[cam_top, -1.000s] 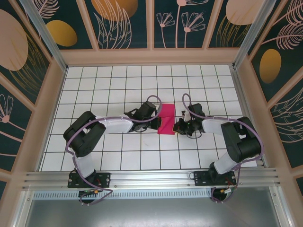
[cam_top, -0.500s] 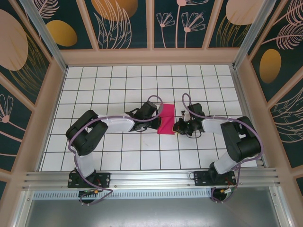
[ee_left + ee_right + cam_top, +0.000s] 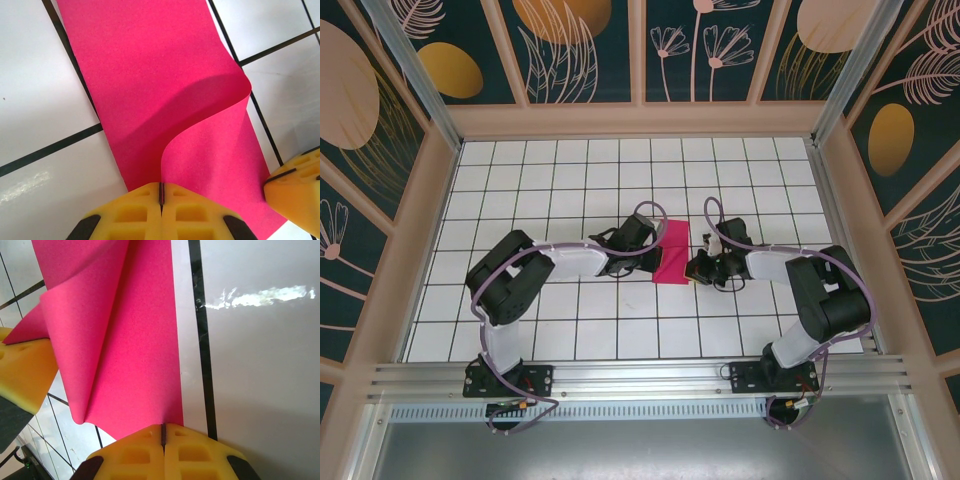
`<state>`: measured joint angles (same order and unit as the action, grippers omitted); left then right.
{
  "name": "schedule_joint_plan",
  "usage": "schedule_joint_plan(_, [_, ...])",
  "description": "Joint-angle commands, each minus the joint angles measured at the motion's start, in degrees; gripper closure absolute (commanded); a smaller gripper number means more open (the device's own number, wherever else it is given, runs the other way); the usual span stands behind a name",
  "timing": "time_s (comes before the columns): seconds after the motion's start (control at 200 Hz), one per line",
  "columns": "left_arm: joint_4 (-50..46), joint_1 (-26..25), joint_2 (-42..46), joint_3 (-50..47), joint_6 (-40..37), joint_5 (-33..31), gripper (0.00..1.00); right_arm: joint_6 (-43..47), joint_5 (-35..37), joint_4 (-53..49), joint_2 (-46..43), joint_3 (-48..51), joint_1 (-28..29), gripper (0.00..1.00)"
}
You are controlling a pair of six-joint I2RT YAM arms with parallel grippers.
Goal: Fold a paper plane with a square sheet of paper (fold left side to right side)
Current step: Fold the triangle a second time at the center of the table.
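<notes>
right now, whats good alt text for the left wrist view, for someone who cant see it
The left gripper, yellow fingers shut, pinches a lifted edge of the square sheet of paper, which curls over its flat magenta part on the white gridded table. The right gripper's yellow fingertip shows at lower right.

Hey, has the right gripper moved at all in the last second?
No. The right gripper stays over the same tile of the white grid table, shut on the right edge of the square sheet of paper.
</notes>
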<state>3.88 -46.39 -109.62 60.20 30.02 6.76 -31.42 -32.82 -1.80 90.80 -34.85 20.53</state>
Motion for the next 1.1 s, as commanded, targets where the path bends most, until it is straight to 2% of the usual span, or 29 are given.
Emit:
schedule_joint_plan(0.0, [-1.16,0.52,-0.96,1.32,-1.12,-1.38,1.0,1.36,4.74,-4.49,2.61,0.57,0.65,0.96])
schedule_joint_plan(0.225, [-1.47,0.51,-1.21,1.36,-1.19,-2.19,1.0,1.45,4.78,-4.48,2.55,0.69,0.72,0.96])
schedule_joint_plan(1.096, [0.25,0.54,-3.2,1.45,-1.63,1.48,0.97,1.93,4.69,-4.88,3.12,0.13,0.69,0.96])
